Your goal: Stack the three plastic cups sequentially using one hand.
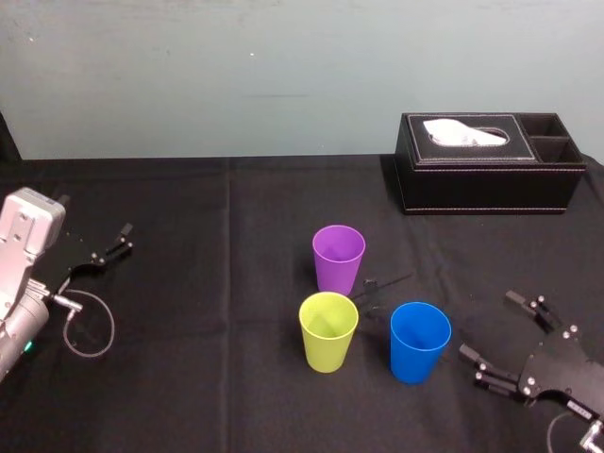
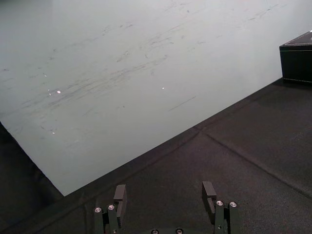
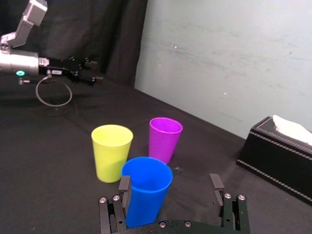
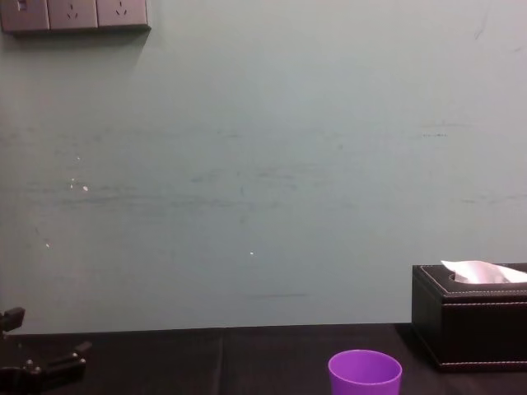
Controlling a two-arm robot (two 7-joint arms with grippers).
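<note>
Three plastic cups stand upright and apart on the black cloth near the table's middle. The purple cup (image 1: 338,258) (image 3: 165,139) (image 4: 365,374) is farthest back. The yellow-green cup (image 1: 327,330) (image 3: 111,152) stands in front of it, and the blue cup (image 1: 419,342) (image 3: 146,195) to the right. My right gripper (image 1: 487,325) (image 3: 170,184) hovers low just right of the blue cup, open, pointing at it with nothing between its fingers. My left gripper (image 1: 123,239) (image 2: 165,192) (image 4: 45,333) rests open at the table's far left.
A black tissue box (image 1: 491,175) (image 3: 278,156) (image 4: 469,325) with side compartments stands at the back right against the pale wall. A cable loop (image 1: 90,326) hangs by the left arm. Black cloth lies bare between the left arm and the cups.
</note>
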